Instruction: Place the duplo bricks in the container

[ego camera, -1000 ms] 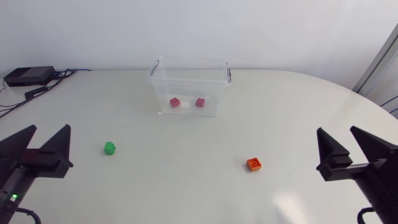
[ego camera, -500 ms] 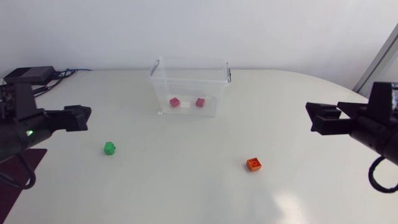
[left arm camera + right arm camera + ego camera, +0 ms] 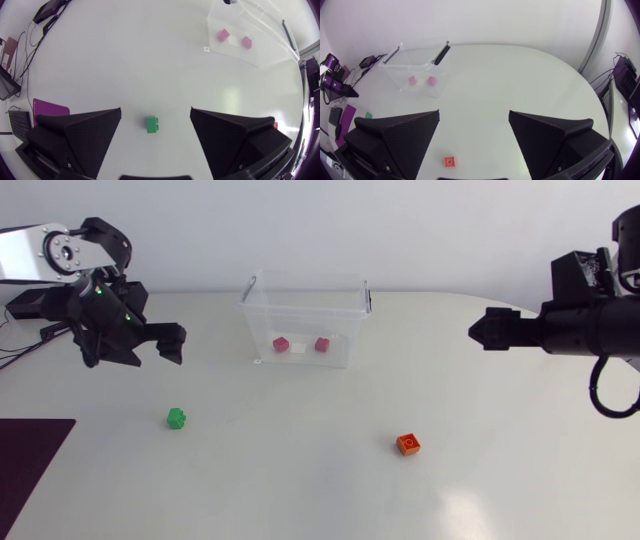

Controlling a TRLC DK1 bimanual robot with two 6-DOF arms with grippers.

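Lowered from the near edge toward the far left: left gripper [image 3: 155, 109], fingers wide, empty, green brick [image 3: 152, 124] on the table below. Centre, unmoved: container [image 3: 300, 279] with two pink bricks [image 3: 281, 343]; orange brick [image 3: 408, 443] on the table. Also moved: right gripper [image 3: 474, 113], wide, empty.

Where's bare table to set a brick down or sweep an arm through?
Widest free patch: between the green brick and the orange brick, in front of the container. Also bare right of the orange brick. Crowded only inside the container, around the two pink bricks.
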